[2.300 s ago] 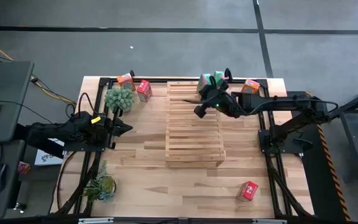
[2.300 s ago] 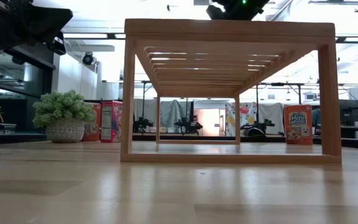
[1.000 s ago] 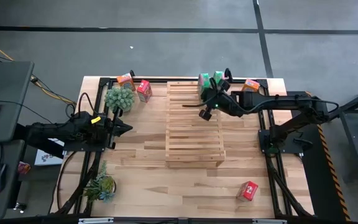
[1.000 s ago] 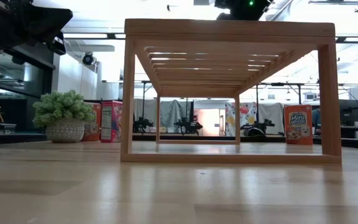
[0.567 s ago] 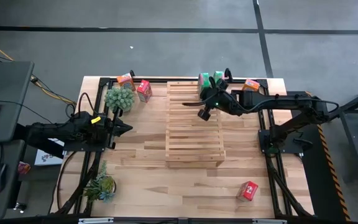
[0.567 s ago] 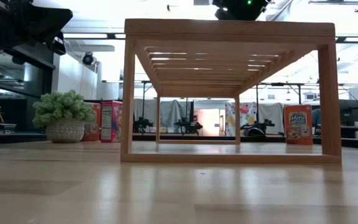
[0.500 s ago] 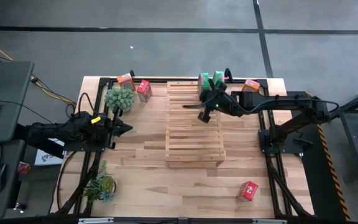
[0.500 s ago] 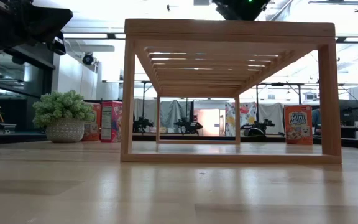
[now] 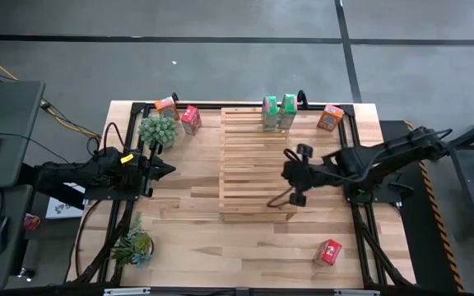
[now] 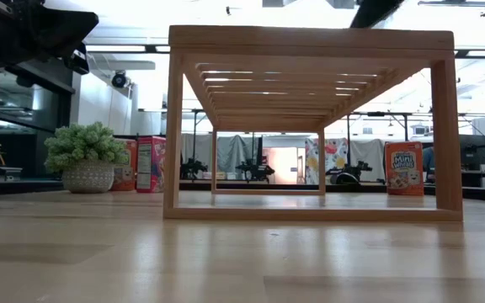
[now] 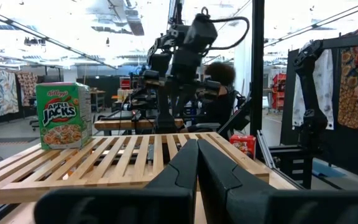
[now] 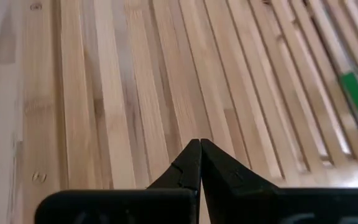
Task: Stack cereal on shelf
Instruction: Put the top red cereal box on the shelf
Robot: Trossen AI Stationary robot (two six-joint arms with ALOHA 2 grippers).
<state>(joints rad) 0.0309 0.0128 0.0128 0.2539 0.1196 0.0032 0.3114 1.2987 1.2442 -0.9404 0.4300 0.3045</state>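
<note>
Left hand: your left hand (image 9: 168, 169) waits at centre-left of the high view, over the counter (image 9: 188, 210), its fingers (image 11: 194, 163) pressed together and grasping nothing.
Plants: one bushy plant (image 9: 158, 130) sits upper left, another (image 9: 133, 246) lower left; only the first shows in the low view.
Boxes behind the plant: an orange box (image 9: 167, 106) and a red box (image 9: 191, 119) stand upper left.
Shelf: the shelf (image 9: 257, 177) fills the centre of the counter.
Cereal on shelf: two green boxes (image 9: 278, 113) stand side by side at its top edge; the left wrist view lets you read one as Apple Jacks, which the high view cannot.
Right hand: your right hand (image 9: 285, 173) hangs over the shelf's lower right part; its wrist view shows the fingers (image 12: 194, 163) clenched and empty above the slats.
Right-side boxes: an orange box (image 9: 330, 117) stands upper right; a red one (image 9: 329, 252) lies lower right.
</note>
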